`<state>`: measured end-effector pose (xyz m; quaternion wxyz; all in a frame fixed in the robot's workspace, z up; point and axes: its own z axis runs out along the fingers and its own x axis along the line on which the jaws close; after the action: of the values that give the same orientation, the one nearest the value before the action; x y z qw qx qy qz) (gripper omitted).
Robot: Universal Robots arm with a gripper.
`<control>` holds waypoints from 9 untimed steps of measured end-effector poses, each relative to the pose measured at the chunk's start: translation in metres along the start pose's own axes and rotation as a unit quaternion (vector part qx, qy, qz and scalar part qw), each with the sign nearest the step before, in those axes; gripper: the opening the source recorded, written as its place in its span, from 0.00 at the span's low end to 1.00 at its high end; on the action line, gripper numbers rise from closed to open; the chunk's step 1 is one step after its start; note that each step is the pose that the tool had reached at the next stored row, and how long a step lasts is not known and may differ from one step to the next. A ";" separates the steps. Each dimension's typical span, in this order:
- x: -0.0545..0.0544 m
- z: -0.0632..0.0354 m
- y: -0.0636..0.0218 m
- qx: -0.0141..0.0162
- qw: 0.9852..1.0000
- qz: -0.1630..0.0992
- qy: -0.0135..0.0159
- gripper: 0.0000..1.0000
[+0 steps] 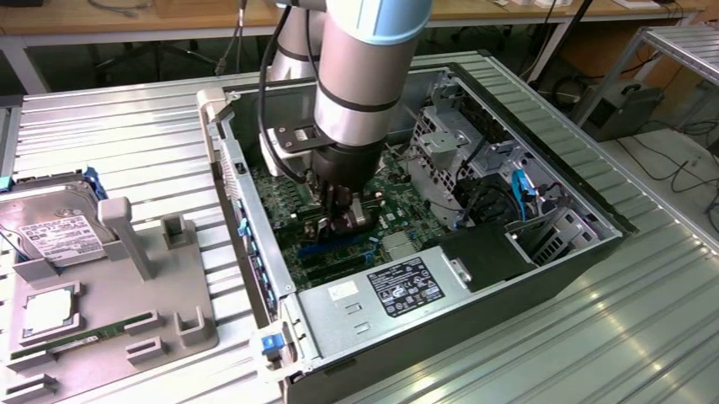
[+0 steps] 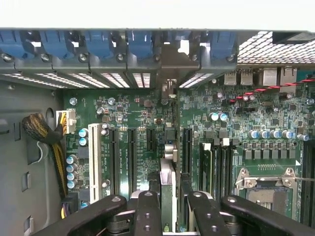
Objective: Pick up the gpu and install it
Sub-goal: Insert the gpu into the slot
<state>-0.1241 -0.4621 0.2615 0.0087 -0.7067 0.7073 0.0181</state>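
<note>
Between the jaws, seen edge-on in the wrist view, sits the gpu (image 2: 167, 189) — the gripper (image 2: 166, 209) is clamped on its upper edge, card held upright with its silver bracket end (image 2: 168, 88) reaching toward the rear slot openings under the blue retention clips (image 2: 98, 44). Card lines up over a slot lane on the green motherboard (image 2: 138, 123), between the black expansion slots (image 2: 132, 160) on one side and another black slot (image 2: 187, 147) on the other; whether its edge connector is fully seated I cannot tell, contact line is hidden by the card itself. Exterior view: gripper (image 1: 343, 220) is deep inside the open PC case (image 1: 561, 181), arm (image 1: 365, 76) coming down from above, gpu (image 1: 357, 217) low against the board. Pickup is done — card is off the parts tray (image 1: 168, 295), which holds the hard drive (image 1: 50, 231) and memory stick (image 1: 84, 335). Judging from this, insertion is under way or nearly finished; release is left.
</note>
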 end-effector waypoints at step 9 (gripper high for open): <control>0.000 0.0044 0.0032 0.000 1.000 0.000 0.000 0.26</control>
<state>-0.1273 -0.4621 0.2572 0.0087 -0.7067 0.7073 0.0181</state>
